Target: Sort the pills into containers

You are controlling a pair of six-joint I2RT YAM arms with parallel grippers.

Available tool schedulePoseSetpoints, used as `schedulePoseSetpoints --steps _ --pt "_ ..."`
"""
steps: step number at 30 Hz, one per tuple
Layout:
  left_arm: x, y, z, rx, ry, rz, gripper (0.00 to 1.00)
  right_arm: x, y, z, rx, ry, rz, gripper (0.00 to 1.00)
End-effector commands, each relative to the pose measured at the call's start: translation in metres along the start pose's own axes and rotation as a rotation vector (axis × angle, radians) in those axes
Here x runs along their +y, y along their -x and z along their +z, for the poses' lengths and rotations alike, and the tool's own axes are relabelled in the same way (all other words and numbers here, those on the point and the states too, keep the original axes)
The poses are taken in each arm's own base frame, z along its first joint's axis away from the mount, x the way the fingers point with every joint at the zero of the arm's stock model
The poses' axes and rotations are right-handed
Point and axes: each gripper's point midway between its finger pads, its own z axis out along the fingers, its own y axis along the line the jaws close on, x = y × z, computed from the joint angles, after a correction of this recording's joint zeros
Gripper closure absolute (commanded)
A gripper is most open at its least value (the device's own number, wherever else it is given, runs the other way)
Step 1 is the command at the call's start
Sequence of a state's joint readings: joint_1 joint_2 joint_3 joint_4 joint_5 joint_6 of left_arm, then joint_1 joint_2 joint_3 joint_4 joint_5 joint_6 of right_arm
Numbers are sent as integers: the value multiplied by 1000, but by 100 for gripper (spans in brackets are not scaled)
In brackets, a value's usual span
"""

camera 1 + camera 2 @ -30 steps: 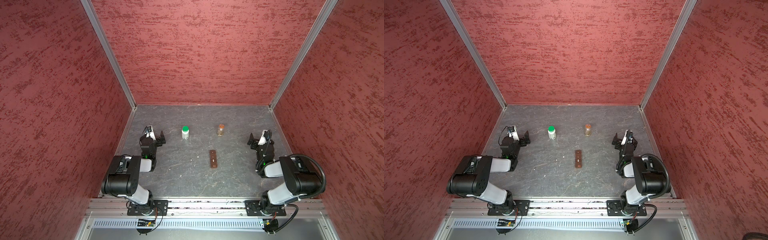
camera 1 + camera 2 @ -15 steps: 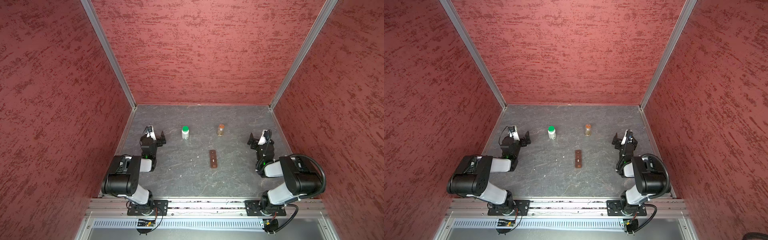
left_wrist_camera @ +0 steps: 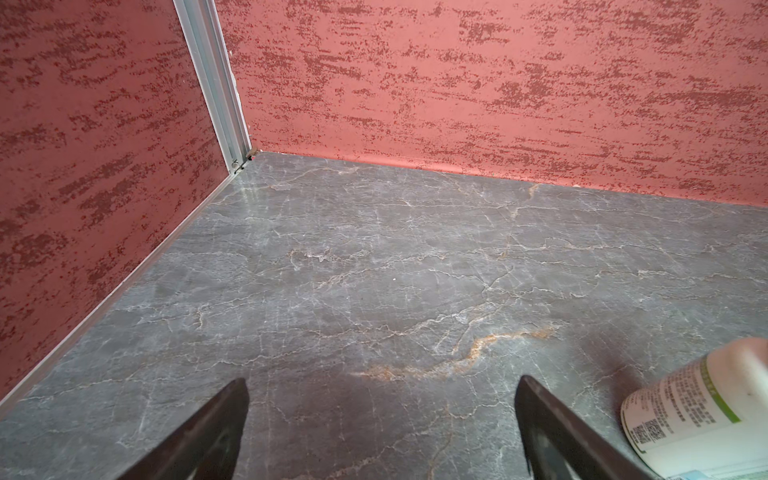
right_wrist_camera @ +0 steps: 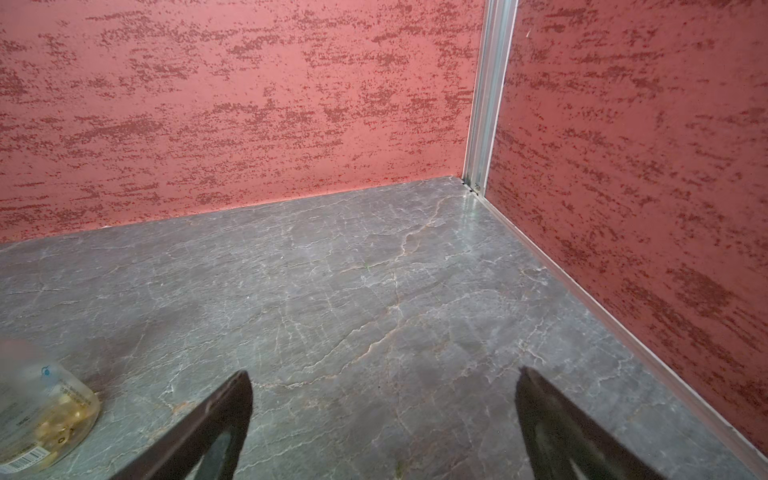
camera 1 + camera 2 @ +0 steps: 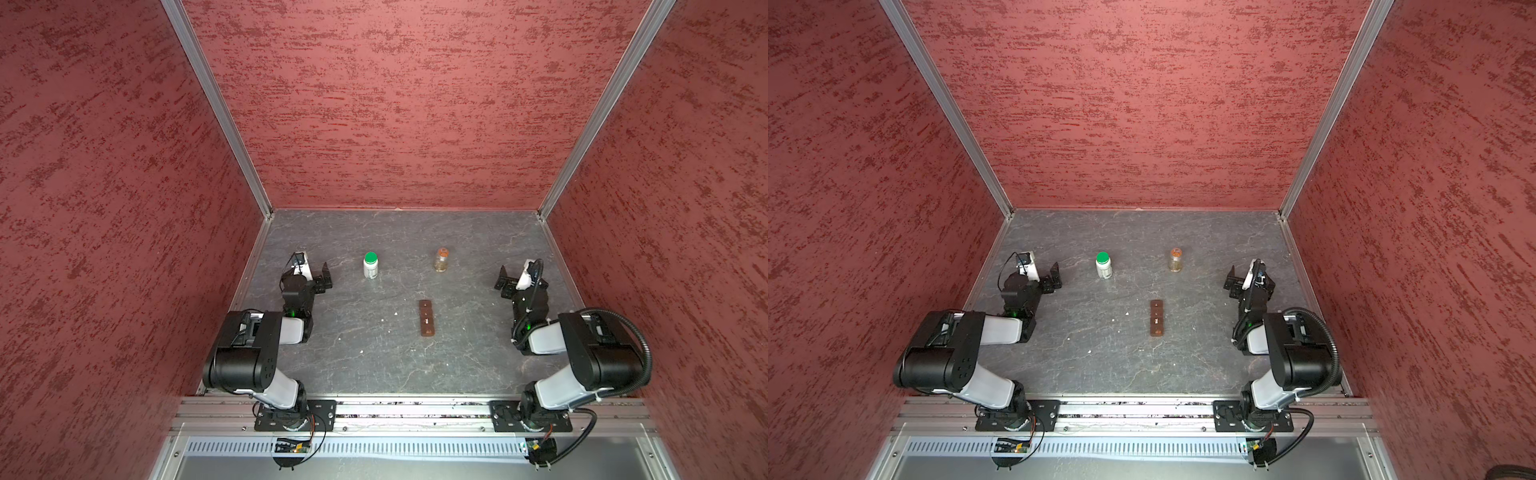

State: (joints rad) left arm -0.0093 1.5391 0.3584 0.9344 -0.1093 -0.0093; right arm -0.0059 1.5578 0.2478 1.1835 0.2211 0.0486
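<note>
In both top views a white bottle with a green cap (image 5: 370, 265) (image 5: 1103, 265) and a clear bottle with an orange cap (image 5: 441, 260) (image 5: 1175, 260) stand upright at mid-table. A brown strip-shaped pill container (image 5: 427, 318) (image 5: 1157, 318) lies nearer the front. Small white pills (image 5: 397, 313) (image 5: 1127, 313) are scattered to its left. My left gripper (image 5: 313, 271) (image 3: 382, 386) hovers above the table, left of the white bottle (image 3: 702, 411), open and empty. At the right my right gripper (image 5: 515, 276) (image 4: 384, 378) is open and empty beside the clear bottle (image 4: 45, 411), which holds yellow capsules.
Red textured walls close the grey marble table (image 5: 457, 365) on the left, back and right, with aluminium posts (image 5: 216, 104) in the back corners. A metal rail (image 5: 415, 409) carrying both arm bases runs along the front edge.
</note>
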Motion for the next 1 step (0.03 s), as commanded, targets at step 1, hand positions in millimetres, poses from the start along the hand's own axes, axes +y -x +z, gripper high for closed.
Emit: schedulePoseSetpoints --steps 1 --pt "0 1 1 -1 -5 10 0 -2 12 3 -37 -11 -1 1"
